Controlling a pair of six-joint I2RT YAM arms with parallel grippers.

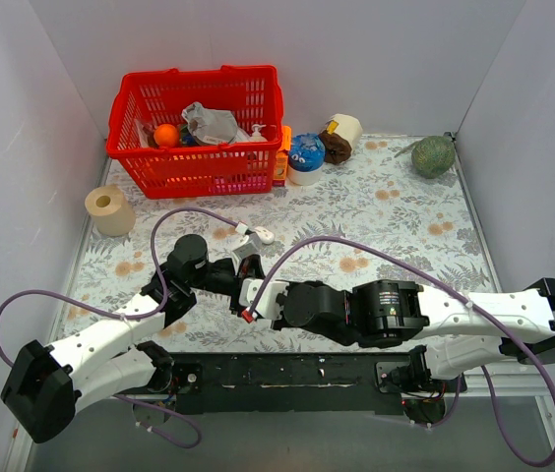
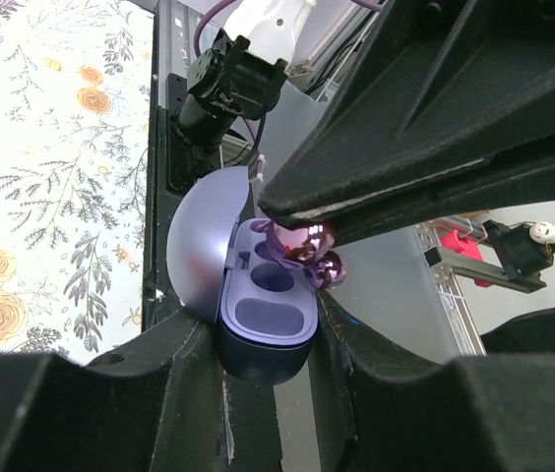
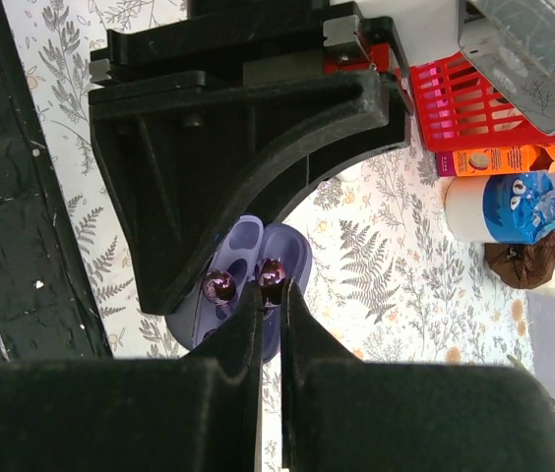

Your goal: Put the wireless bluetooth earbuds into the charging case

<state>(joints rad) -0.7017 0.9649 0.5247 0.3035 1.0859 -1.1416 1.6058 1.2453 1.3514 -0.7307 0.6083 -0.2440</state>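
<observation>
Pale walls (image 1: 356, 59) close in a floral surface (image 1: 396, 216), with a red basket (image 1: 199, 172) in the upper left of the overhead view, a tape roll (image 1: 110, 209) at the left edge just below it and a green ball (image 1: 433, 155) in the upper right. Both arms reach in from the bottom edge and meet low in the centre of that view, near the front edge of the surface. The left hand (image 2: 263, 329) is clamped on the case (image 2: 204, 251), one finger pressing each side of the base at the bottom centre of the left wrist view. The case is open, with its domed lid swung out to the left and its tray of wells facing the camera. The right hand (image 3: 270, 293) comes in from the upper right of that same view. Its fingers are all but together, pinching a shiny purple bud (image 3: 273, 273) at their very tips. That bud hangs right at the upper end of the tray, and it is hard to tell whether it touches the well. In the right wrist view it sits in the lower centre, just above the two closed fingers. A second bud (image 3: 218, 287) shows just to its left, against the case, and whether it is seated in a well cannot be told. The left hand's black body fills the upper left of this view.
</observation>
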